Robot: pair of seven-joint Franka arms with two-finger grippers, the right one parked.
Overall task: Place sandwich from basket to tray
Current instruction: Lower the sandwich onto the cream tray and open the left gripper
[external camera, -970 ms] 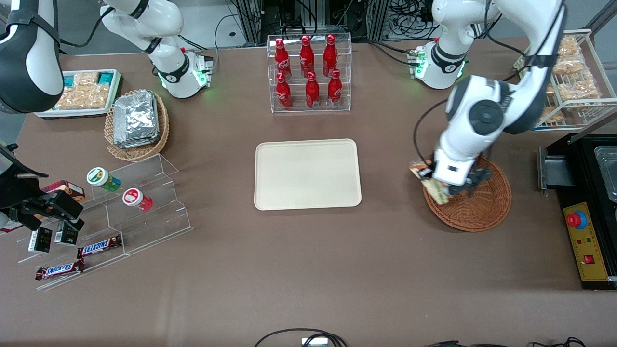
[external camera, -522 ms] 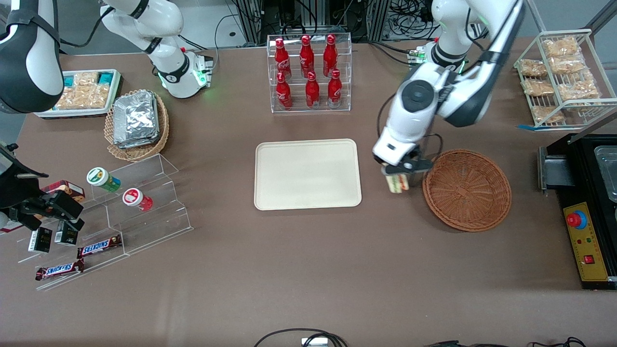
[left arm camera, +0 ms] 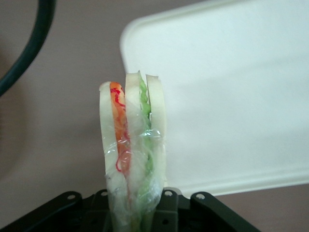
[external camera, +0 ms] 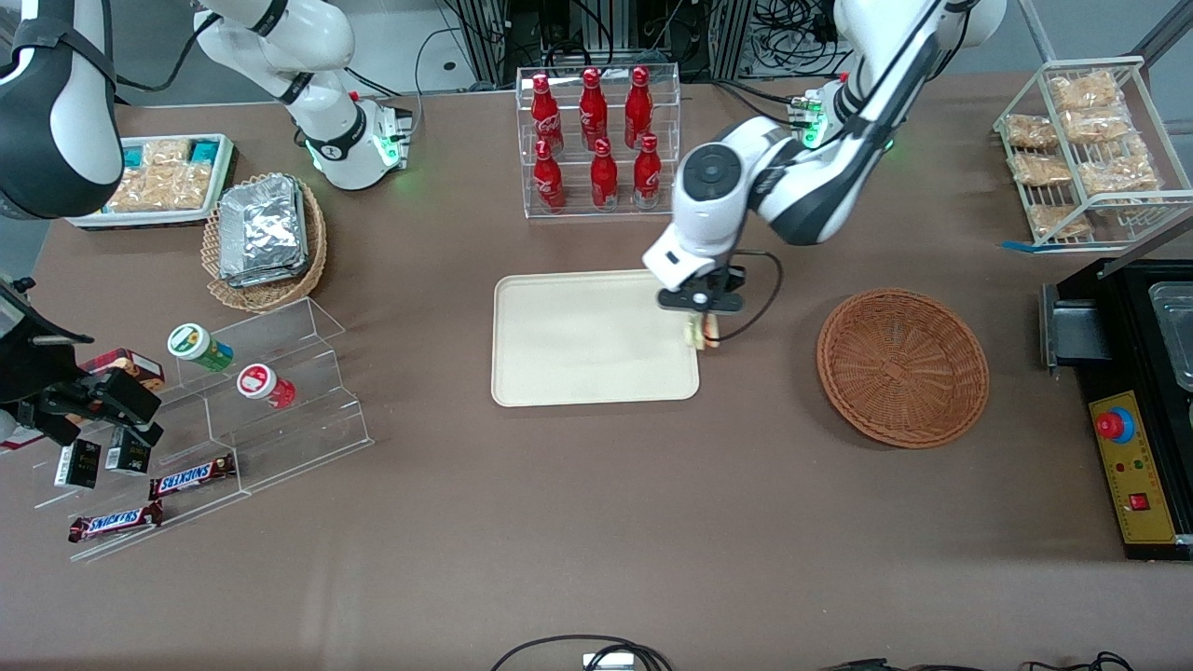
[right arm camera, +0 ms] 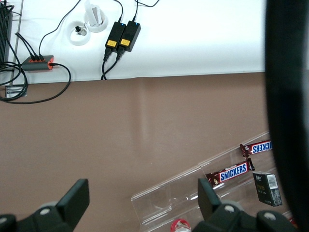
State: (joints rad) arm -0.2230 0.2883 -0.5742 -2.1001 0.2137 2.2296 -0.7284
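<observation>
My left gripper (external camera: pixel 701 321) is shut on the sandwich (external camera: pixel 699 333), a clear-wrapped wedge of white bread with orange and green filling. It hangs above the rim of the cream tray (external camera: pixel 578 340) on the edge nearest the working arm's end. In the left wrist view the sandwich (left arm camera: pixel 133 150) stands up from the gripper (left arm camera: pixel 137 212), with the tray's corner (left arm camera: pixel 227 92) beneath it. The reddish-brown wicker basket (external camera: pixel 902 367) sits with nothing in it, toward the working arm's end of the table.
A clear rack of red bottles (external camera: pixel 598 140) stands farther from the front camera than the tray. A tan basket of foil packets (external camera: pixel 264 240), a white bin of snacks (external camera: pixel 163 182) and acrylic steps with snack bars (external camera: pixel 191 477) lie toward the parked arm's end. A wire rack (external camera: pixel 1086 149) and a black control box (external camera: pixel 1132 457) flank the basket.
The gripper lifted the sandwich out of the basket and carried it sideways over the table to the tray's edge. The basket is left with nothing in it.
</observation>
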